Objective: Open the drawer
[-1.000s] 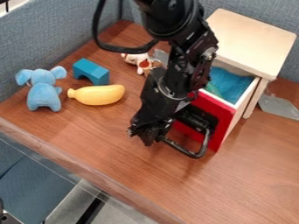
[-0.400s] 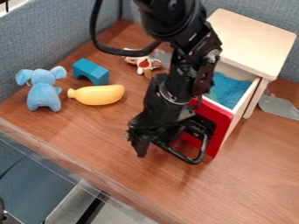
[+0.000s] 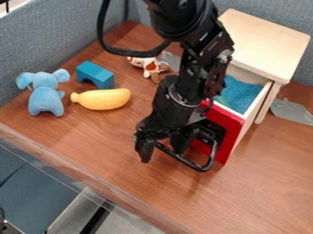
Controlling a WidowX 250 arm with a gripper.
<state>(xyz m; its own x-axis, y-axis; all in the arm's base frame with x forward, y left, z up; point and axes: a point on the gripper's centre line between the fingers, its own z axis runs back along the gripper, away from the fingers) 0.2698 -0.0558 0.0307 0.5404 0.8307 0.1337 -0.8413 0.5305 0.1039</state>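
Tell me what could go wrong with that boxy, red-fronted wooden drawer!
The black two-finger gripper stands open at the black looped handle, so it might slip off. The drawer is already well out; more pulling could drag or tip the pale wooden cabinet.

Blue plush elephant near yellow banana; blue arch block; small brown-and-white toy.

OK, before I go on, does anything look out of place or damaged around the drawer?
I see nothing spilled or broken; the drawer stands open. One oddity: a flat gray piece lies at a slant beside the cabinet. I can't tell what it is.
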